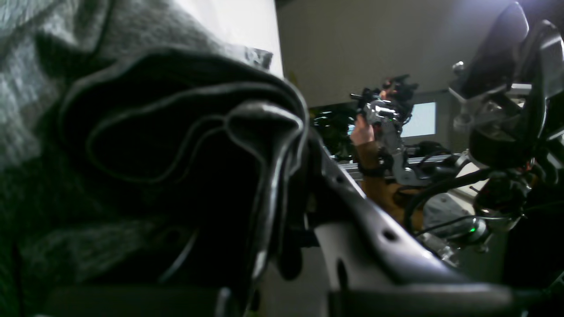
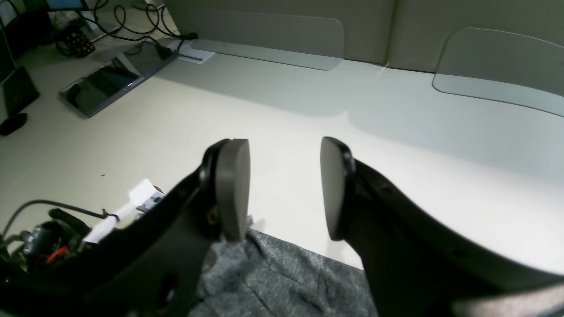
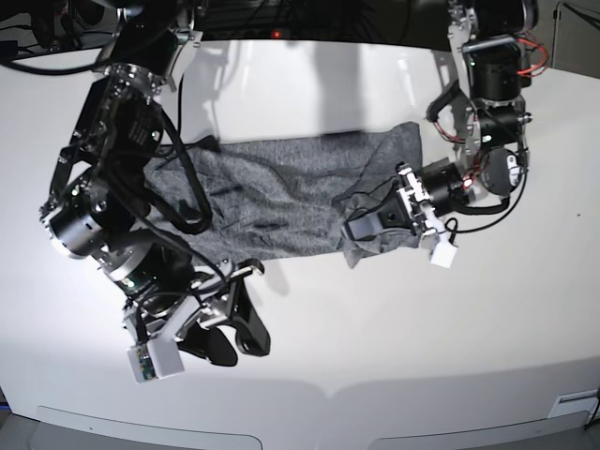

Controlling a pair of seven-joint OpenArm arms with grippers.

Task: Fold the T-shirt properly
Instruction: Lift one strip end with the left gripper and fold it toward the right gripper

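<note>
The grey T-shirt [image 3: 281, 187] lies spread across the middle of the white table [image 3: 422, 356], with its right corner bunched up. My left gripper [image 3: 356, 229] is shut on that bunched corner. In the left wrist view, folds of the T-shirt [image 1: 66, 88] fill the left side and wrap around the left gripper [image 1: 288, 176], hiding one finger. My right gripper [image 3: 239, 343] hangs open over bare table just in front of the shirt's near edge. Its pads [image 2: 233, 189] stand wide apart with nothing between them, and the T-shirt's edge [image 2: 273, 281] lies well below the right gripper [image 2: 282, 189].
A dark flat tablet [image 2: 116, 75] and cables [image 2: 132, 22] lie at the table's far left in the right wrist view. Clear panels [image 2: 273, 39] stand along the back wall. A person [image 1: 374, 145] with control arms is in the background.
</note>
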